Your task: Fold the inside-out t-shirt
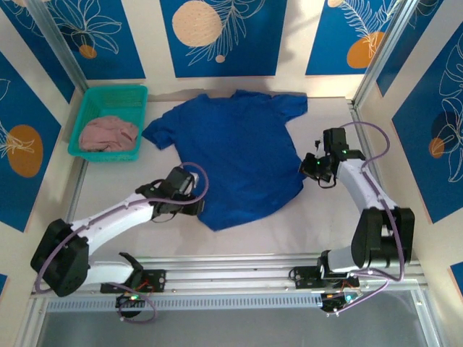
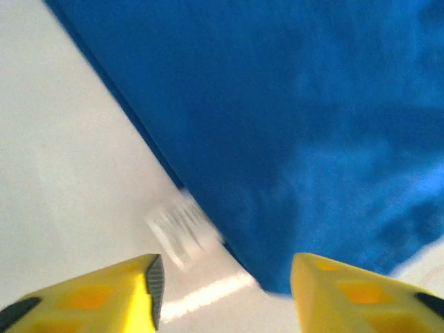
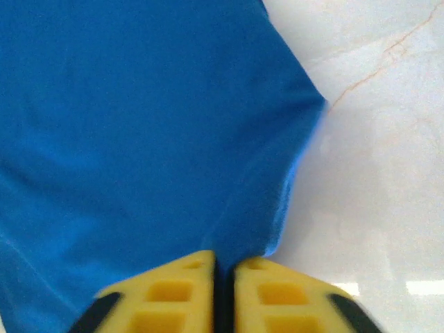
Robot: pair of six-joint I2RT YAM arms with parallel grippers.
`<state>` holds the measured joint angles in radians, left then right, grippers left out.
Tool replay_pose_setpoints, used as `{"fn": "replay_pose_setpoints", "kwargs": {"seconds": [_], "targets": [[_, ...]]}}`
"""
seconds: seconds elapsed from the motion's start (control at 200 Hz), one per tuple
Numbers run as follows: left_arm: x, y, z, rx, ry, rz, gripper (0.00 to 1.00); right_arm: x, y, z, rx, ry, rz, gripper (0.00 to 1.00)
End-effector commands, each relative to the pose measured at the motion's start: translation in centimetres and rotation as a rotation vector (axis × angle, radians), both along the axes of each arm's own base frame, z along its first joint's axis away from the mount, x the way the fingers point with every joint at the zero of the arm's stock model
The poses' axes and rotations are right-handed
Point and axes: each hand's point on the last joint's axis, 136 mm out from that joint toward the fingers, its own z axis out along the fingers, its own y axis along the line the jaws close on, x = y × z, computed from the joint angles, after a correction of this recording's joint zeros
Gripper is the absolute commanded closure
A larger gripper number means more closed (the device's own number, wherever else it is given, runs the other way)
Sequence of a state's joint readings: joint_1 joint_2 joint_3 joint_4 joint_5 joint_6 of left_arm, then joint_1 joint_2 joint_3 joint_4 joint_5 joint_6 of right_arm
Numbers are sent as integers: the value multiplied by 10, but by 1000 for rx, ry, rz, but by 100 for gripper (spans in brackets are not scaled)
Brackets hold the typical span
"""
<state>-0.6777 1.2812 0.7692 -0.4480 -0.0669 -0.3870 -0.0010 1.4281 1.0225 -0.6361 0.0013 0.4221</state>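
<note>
The inside-out t-shirt (image 1: 231, 148) is royal blue and lies spread flat in the middle of the table, collar toward the back wall. My left gripper (image 1: 195, 204) is at its near-left hem corner. In the left wrist view this gripper (image 2: 225, 295) is open, and the blue hem corner (image 2: 277, 270) and a white sewn-in label (image 2: 182, 227) lie on the table just beyond its yellow fingers (image 2: 132, 291). My right gripper (image 1: 304, 168) is at the shirt's right edge. In the right wrist view it (image 3: 223, 277) is nearly shut, with the blue cloth (image 3: 173, 139) beyond its fingers.
A green basket (image 1: 90, 108) holding a dusty-pink garment (image 1: 108, 135) stands at the back left. Patterned blue and cream walls close in the table on three sides. A metal rail (image 1: 231, 264) runs along the near edge by the arm bases.
</note>
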Motion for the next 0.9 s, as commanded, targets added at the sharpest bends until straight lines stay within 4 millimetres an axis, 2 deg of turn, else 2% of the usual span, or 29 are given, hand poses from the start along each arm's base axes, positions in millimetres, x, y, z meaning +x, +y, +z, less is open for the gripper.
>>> {"fn": "replay_pose_setpoints", "kwargs": {"seconds": [0.0, 0.1, 0.23, 0.31, 0.37, 0.52, 0.72, 0.77, 0.895], "targets": [[30, -41, 42, 8, -214, -124, 38, 25, -11, 9, -60, -53, -1, 71], [21, -108, 46, -11, -258, -373, 34, 31, -22, 11, -111, -54, -15, 62], [-6, -186, 24, 20, -219, -656, 32, 29, -34, 19, -111, -68, -52, 56], [-28, -226, 13, 16, -209, -791, 32, 25, -36, 23, -79, -79, -71, 55], [-41, -246, 2, 43, -207, -865, 33, 21, -37, 25, -61, -87, -82, 55], [-49, -272, -21, 115, -201, -946, 37, 12, -40, 27, -31, -96, -101, 54], [-49, -281, -44, 156, -185, -979, 39, 9, -38, 22, -17, -88, -98, 54], [-46, -280, -52, 186, -188, -973, 43, 9, -37, 22, -13, -87, -97, 54], [-39, -278, -62, 220, -196, -956, 62, 7, -35, 20, -2, -86, -91, 54]]}}
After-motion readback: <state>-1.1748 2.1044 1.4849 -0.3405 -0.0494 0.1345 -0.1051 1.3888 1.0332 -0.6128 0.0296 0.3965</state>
